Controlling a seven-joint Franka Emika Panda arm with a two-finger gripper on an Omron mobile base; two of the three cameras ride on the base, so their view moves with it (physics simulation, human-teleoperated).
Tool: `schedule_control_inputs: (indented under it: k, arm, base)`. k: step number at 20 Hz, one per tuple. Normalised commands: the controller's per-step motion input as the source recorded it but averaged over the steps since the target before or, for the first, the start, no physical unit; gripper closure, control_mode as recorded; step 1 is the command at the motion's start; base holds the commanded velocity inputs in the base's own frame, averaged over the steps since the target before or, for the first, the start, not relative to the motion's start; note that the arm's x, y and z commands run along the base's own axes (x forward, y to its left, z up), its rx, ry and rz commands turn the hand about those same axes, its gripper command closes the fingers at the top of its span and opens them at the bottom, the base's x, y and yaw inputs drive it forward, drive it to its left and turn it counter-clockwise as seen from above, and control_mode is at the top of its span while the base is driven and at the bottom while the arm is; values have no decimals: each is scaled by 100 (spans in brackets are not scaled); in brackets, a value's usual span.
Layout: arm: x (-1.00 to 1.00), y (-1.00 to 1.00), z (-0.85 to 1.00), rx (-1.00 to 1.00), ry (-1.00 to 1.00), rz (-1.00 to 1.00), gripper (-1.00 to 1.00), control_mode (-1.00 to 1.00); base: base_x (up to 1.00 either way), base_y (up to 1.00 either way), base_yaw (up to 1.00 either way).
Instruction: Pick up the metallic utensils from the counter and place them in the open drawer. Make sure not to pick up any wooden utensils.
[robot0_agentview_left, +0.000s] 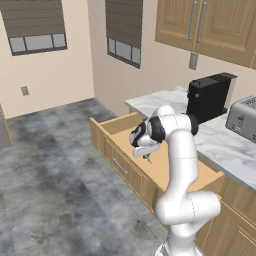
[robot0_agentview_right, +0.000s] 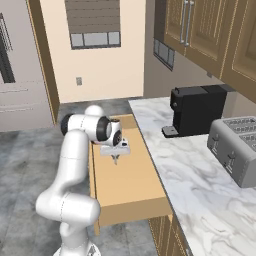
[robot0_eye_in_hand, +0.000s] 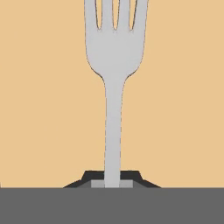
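Our hand is pinching the silver fork by its handle, hanging over the open drawer. Its height is probably modest; releasing too high risks the fork bouncing against the drawer wall.

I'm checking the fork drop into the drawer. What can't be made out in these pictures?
- Fork: tine tips cut off by the top edge of the hand view; handle end hidden between the fingers.
- Drawer: its floor partly hidden by the arm in the left base view.
- Gripper: too small in the base views to show its grip.
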Motion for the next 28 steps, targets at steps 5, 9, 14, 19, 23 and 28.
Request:
schedule_control_inputs:
  k: [5,9,14,19,23,28]
  arm:
    - [0,0,-29,2,0,0,100,-100]
    - [0,0,-25,1,1,0,100,-100]
    - [0,0,-14,0,4,0,-100,-100]
    - [0,0,4,0,0,0,-100,-100]
    - [-3,0,30,-8,1,-2,-100,-100]
    - [-30,0,88,0,11,-9,-100,-100]
  base:
    - [0,0,0]
    - [0,0,0]
    - [0,0,0]
    - [0,0,0]
    - [0,0,0]
    - [0,0,0]
